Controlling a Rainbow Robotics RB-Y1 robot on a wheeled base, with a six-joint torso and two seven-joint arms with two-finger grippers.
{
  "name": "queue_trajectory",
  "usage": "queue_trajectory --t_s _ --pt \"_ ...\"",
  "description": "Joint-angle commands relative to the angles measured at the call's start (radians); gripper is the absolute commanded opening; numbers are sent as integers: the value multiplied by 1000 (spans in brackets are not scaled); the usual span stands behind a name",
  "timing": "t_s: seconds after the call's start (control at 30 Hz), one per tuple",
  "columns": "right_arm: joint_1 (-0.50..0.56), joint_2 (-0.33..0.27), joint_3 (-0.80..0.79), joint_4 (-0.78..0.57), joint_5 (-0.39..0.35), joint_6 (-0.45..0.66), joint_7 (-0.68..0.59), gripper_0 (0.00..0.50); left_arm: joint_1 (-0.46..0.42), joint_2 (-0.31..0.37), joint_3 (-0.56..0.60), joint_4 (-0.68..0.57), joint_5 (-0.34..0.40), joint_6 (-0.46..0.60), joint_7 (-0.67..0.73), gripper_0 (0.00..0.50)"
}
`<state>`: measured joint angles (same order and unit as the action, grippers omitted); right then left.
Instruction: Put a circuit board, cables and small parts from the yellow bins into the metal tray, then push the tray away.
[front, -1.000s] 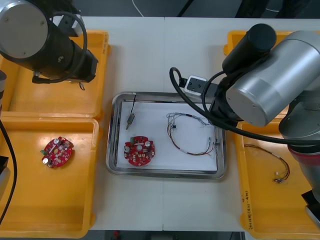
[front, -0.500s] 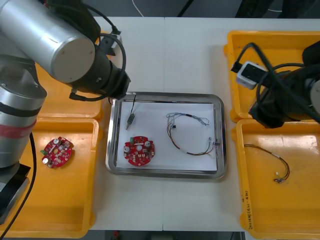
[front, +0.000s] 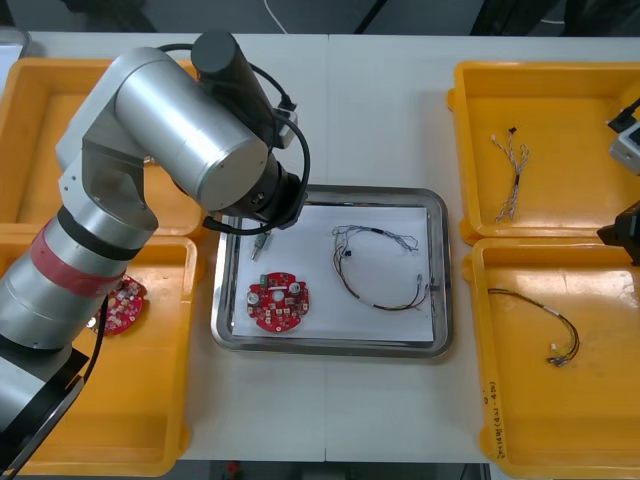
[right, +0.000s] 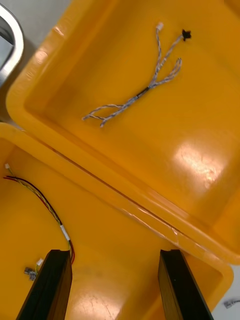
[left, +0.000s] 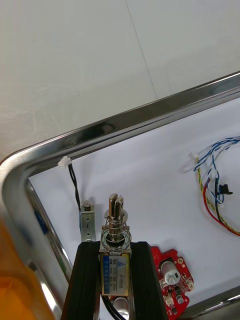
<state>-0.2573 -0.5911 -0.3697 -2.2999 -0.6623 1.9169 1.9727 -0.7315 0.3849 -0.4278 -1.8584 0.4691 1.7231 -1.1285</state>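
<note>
Left end effector (left: 116, 248) holds small metal part (left: 115, 227) over tray (left: 125, 125).

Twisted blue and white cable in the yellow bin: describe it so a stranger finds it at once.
Start at the two yellow bins on the robot's right; take the far bin. The twisted blue and white cable lies alone in it, branching, unlike the red and yellow cable in the near bin.

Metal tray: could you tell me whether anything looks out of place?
Nothing stands out. The round red circuit board, cables and a small metal part lie inside the metal tray; the left gripper holds a second small metal part above it; the right gripper hangs open over yellow bins.
</note>
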Motion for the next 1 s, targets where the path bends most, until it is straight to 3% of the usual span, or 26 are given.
queue_trajectory --t_s 0.03,0.53,1.0 --pt "50 -30 -52 -32 15 3 -110 500 7 -37 -49 42 -18 -49 105 0" --pt "176 -7 -101 -38 18 3 -436 500 7 -49 -123 168 -9 -148 142 1" --pt "224 11 -129 -38 -11 3 -489 500 30 -47 -144 212 -27 -209 156 3"
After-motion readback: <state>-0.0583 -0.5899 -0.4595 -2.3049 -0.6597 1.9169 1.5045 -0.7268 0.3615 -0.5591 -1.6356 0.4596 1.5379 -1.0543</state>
